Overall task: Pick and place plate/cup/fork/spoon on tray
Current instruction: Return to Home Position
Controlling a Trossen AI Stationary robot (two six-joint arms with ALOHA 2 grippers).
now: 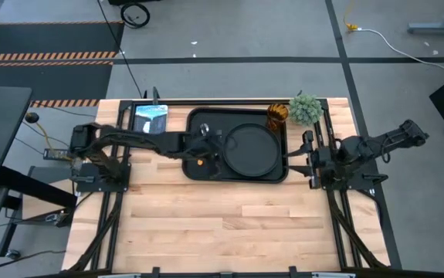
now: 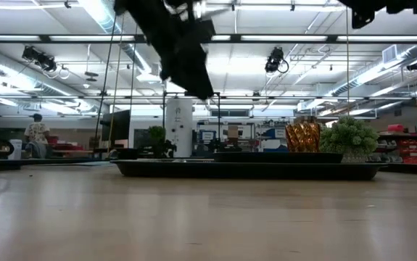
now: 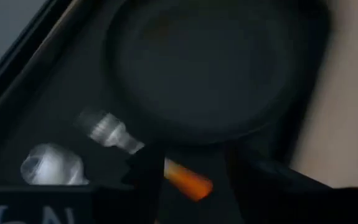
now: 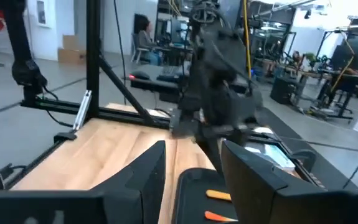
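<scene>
Two orange-handled utensils lie left of centre in the high view, inside the tray (image 1: pixel 198 116). Left tool (image 3: pixel 188 171), fingers apart, is still well above the tray; once it grips a handle, lift straight up, clear of the plate (image 1: pixel 250 149).

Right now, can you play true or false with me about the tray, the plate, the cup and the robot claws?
1. The plate lies on the tray. True.
2. The cup is on the bare wood, off the tray. False: it stands in the tray's far right corner, beside the little green plant.
3. The left claw is over the tray's left part, next to the plate. True.
4. The right claw is holding the cup. False: it waits by the tray's right edge, open and empty.
5. Two orange handles lie on the tray. True, the right wrist view shows both.
</scene>
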